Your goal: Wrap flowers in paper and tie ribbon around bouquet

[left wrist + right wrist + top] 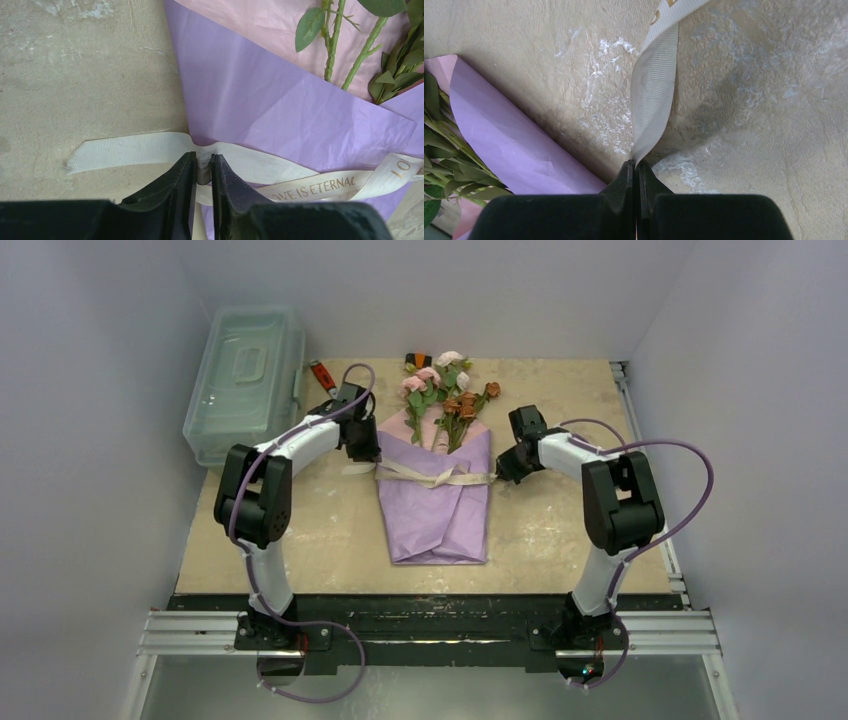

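Observation:
The bouquet lies mid-table: pink, white and orange flowers (445,390) stick out of the top of a lilac paper (435,515) roll. A cream ribbon (440,478) crosses the roll's upper part. My left gripper (368,452) is at the roll's left edge; in the left wrist view its jaws (202,161) pinch a bunched fold of ribbon (130,150) beside the paper (260,105). My right gripper (503,470) is at the roll's right edge. The right wrist view shows that gripper (635,162) shut on the ribbon (654,85), which runs up and away slack.
A clear plastic box (245,380) stands at the back left, close behind the left arm. A red-handled tool (322,375) lies next to it. A small black and orange object (417,361) sits behind the blooms. A metal rail (640,440) runs along the table's right edge.

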